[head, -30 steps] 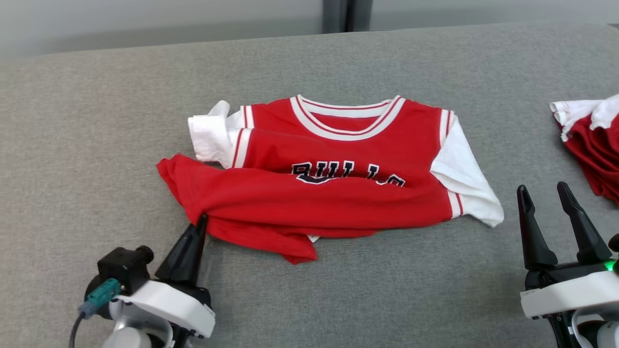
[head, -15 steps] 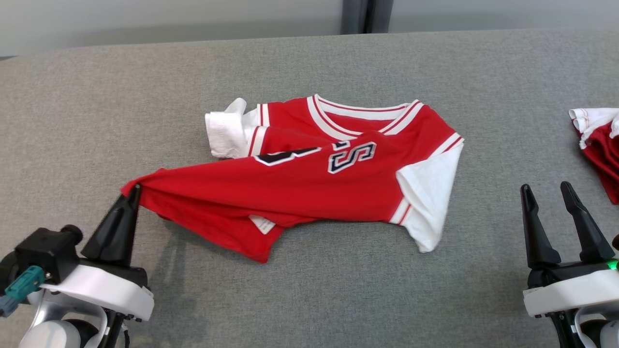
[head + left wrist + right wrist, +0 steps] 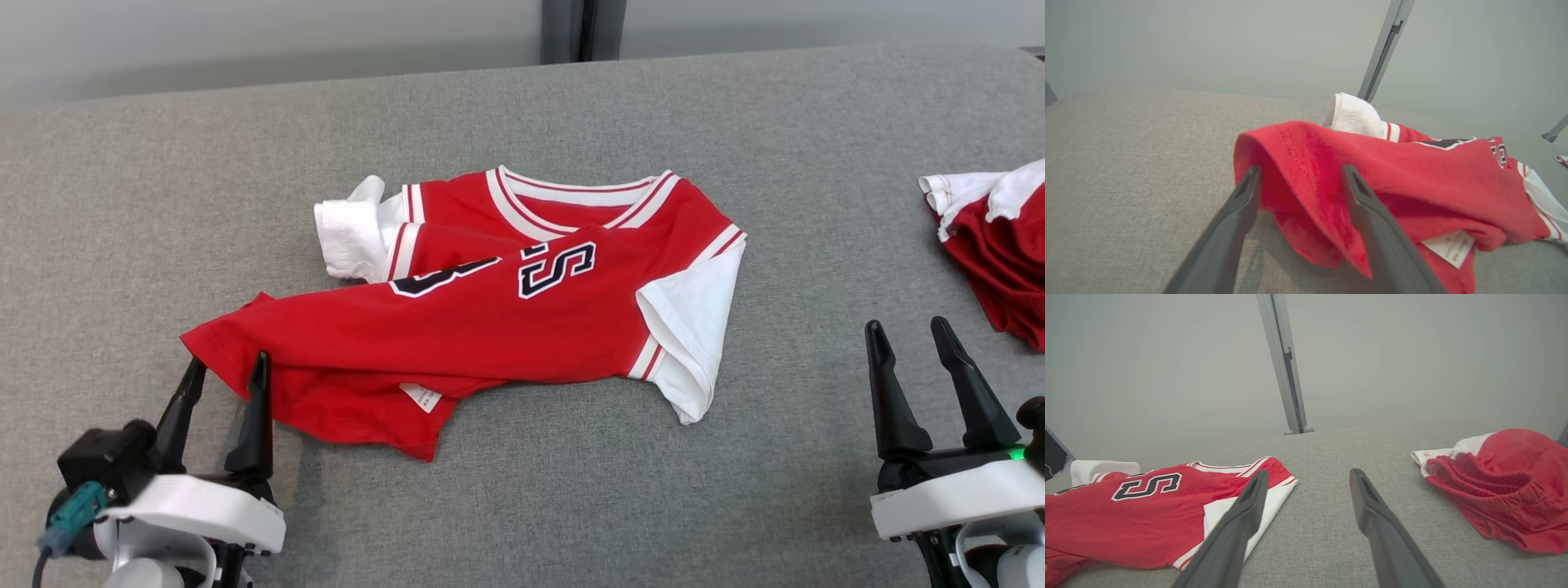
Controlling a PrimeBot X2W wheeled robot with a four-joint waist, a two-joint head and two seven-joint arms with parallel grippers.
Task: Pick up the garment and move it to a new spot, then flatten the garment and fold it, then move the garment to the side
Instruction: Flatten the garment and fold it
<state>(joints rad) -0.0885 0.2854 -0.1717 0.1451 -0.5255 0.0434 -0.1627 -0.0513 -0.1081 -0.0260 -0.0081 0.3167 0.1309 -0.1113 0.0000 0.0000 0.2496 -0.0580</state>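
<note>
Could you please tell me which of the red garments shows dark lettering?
The red-and-white jersey at centre; the crumpled red garment at right shows none.

Red garment (image 3: 490, 335) had white sleeves, red-white striped collar and cuffs, navy white-outlined lettering. Surface (image 3: 571, 490) was flecked grey. Second garment (image 3: 1004, 261) at 3 o'clock was red, white-trimmed.

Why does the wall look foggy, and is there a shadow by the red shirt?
Head view: soft even light, no glare; a faint shadow on the grey table under the near edge of the red jersey and beside the left gripper. Left wrist view: hazy pale wall, yet the stitches show sharply. Right wrist view: same hazy wall; the grey post leans, probably from the wide lens.
</note>
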